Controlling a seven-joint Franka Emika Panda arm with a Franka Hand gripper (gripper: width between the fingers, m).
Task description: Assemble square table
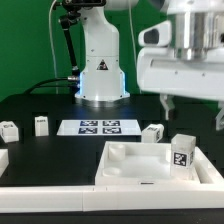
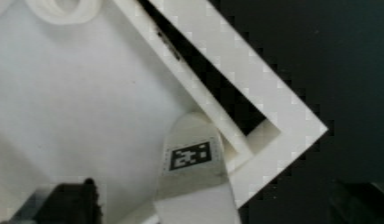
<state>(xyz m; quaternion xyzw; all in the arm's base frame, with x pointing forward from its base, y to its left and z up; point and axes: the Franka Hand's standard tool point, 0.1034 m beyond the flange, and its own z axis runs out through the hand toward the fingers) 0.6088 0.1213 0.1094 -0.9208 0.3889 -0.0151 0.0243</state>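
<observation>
Big white plastic square table top (image 1: pixel 130 168): hollow side up on black desk (image 1: pixel 30 108) | step: small white tagged leg (image 1: pixel 181 152) standing in its corner | tool (image 1: pixel 192 108): apart, empty, above | next: likely twist leg tight

Smooth white plastic slab (image 1: pixel 135 172), small legs (image 1: pixel 41 125) of the same matt plastic, matt black table (image 1: pixel 40 100), glossy white robot base (image 1: pixel 100 62).
</observation>
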